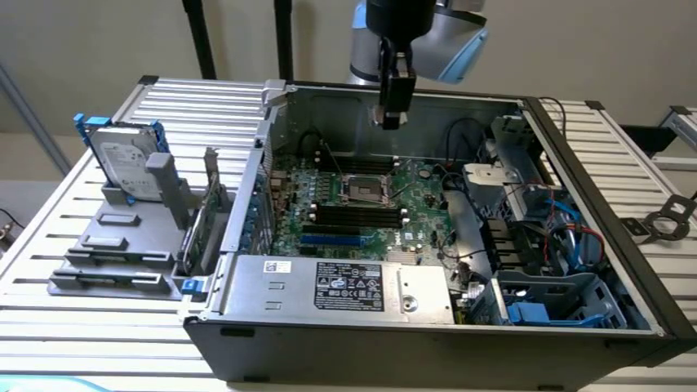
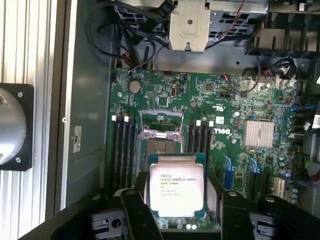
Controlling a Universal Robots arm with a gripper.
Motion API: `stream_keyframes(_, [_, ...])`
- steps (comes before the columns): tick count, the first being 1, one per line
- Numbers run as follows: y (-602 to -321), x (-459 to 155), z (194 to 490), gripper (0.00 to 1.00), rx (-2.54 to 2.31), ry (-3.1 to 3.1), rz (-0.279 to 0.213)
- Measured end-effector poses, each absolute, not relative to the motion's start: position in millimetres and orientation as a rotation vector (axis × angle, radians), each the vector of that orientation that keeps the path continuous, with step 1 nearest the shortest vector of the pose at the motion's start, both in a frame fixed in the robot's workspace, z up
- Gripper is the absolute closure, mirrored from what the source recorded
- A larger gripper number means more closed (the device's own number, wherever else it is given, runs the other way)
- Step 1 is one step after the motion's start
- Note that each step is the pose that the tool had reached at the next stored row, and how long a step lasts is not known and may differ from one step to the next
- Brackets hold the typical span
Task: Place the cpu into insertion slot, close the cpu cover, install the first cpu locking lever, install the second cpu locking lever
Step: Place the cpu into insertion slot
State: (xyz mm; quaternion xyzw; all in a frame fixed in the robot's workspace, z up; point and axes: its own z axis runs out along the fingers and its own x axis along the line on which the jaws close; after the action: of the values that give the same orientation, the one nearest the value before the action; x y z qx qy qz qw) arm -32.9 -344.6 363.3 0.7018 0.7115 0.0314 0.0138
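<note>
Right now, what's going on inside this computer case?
A robot arm's gripper hangs over an open computer case, shut on the cpu. The chip is in the air above the green motherboard, not yet seated. The insertion slot below shows its dark centre, so it looks empty.

Arm vertical, wrist straight down. Gripper (image 1: pixel 390 119) hangs high above motherboard (image 1: pixel 423 186), black fingers (image 2: pixel 137 215) clamped on cpu (image 2: pixel 176 187) edges.
</note>
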Motion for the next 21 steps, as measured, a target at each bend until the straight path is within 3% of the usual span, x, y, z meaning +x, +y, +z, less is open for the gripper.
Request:
stream_keyframes(9, [-345, -35, 359, 0.45, 2.288, 2.128, 0.079])
stream_keyframes(21, [-344, -39, 345, 0.45, 2.300, 2.138, 0.099])
